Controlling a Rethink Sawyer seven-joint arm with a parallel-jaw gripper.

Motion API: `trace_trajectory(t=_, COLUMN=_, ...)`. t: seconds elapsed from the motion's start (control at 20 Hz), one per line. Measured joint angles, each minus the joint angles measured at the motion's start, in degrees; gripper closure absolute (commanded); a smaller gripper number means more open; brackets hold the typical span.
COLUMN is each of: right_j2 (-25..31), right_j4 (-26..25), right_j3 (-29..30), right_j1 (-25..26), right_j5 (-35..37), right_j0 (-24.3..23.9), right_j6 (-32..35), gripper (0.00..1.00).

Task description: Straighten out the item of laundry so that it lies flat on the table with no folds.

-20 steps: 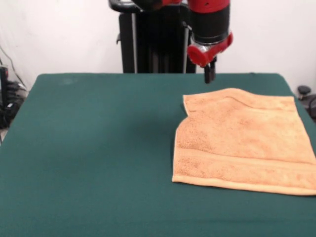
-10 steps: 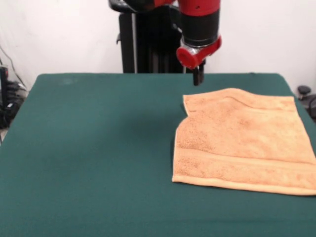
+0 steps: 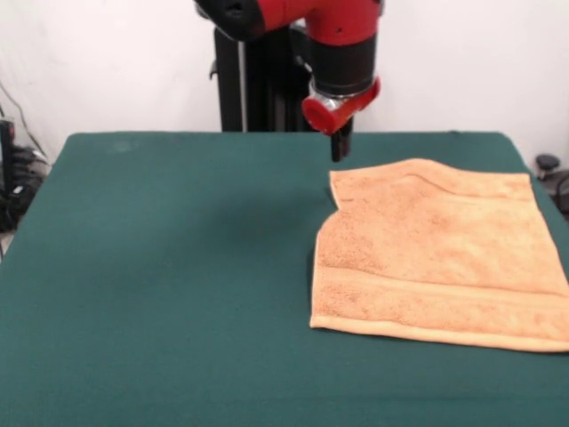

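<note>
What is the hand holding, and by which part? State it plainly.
Nothing. The hand hangs in the air just beyond the far left corner of the towel, apart from it. The towel lies on the table, ungripped.

You can't see the towel's (image 3: 436,258) near right corner; the picture's edge cuts it off. The tabletop (image 3: 160,294) runs past the bottom edge. The pincer (image 3: 339,147) is closed.
</note>
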Motion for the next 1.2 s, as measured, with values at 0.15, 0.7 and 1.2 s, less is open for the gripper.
trace_trajectory(t=0.15, right_j2=-0.5, right_j4=-1.0, right_j3=0.0, right_j1=1.3, right_j5=0.0, right_j0=0.0, right_j6=0.0, gripper=1.0)
trace_trajectory(t=0.7, right_j2=-0.7, right_j4=-3.4, right_j3=-0.2, right_j1=5.8, right_j5=-0.5, right_j0=0.4, right_j6=0.0, gripper=1.0)
trace_trajectory(t=1.2, right_j2=-0.7, right_j4=-4.8, right_j3=-0.2, right_j1=8.7, right_j5=-4.3, right_j0=0.4, right_j6=0.0, gripper=1.0)
